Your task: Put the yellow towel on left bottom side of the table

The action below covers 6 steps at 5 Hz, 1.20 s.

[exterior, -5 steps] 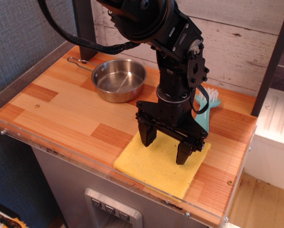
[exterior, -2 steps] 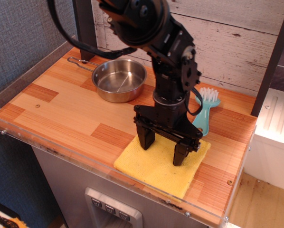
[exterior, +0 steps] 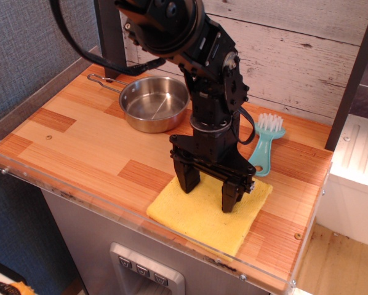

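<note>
While my black end effector (exterior: 209, 190) points straight down with its two fingers spread wide apart and nothing between them, the flat, square, bright yellow terry towel (exterior: 210, 211) lies directly beneath it. My fingertips (exterior: 187, 182) come down to the cloth's upper half; I cannot tell whether they press into it or stop just above it. The towel spreads flat on the desk (exterior: 79, 144), a rectangular top of light and reddish-brown wood planks with a clear acrylic rim along its edges, and its near corner reaches almost to that rim on the front edge below me.

Behind my end effector and off to the camera's left sits a round, shallow stainless-steel pan (exterior: 154, 102) with a thin wire handle pointing away toward the far left corner; it stands well apart from the towel. Just beside my wrist on the camera's right lies a teal plastic scrubbing brush (exterior: 264, 147) with white bristles at its far end, its handle running toward the towel's back corner and ending close to it.

A thick black braided cable (exterior: 104, 60) loops down from my upper arm behind me. A whitewashed plank wall (exterior: 295, 55) stands along the far edge of the desk.
</note>
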Each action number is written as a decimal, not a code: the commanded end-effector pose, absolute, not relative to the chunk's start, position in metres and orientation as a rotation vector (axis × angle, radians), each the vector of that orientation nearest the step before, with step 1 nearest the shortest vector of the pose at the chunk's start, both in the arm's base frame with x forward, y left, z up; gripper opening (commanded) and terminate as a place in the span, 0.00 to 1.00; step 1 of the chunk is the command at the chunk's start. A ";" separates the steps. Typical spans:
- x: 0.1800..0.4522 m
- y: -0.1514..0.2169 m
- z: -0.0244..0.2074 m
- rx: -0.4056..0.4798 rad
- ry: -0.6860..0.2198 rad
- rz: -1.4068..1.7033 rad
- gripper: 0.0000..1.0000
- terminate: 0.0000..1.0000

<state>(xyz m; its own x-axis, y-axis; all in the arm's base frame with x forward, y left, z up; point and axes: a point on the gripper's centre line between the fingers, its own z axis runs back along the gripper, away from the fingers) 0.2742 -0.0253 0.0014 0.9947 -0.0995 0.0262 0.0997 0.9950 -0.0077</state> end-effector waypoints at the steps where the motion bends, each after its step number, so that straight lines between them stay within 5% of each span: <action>1: 0.254 0.058 -0.015 0.054 0.005 -0.086 1.00 0.00; 6: 0.222 0.199 -0.002 0.137 -0.005 0.046 1.00 0.00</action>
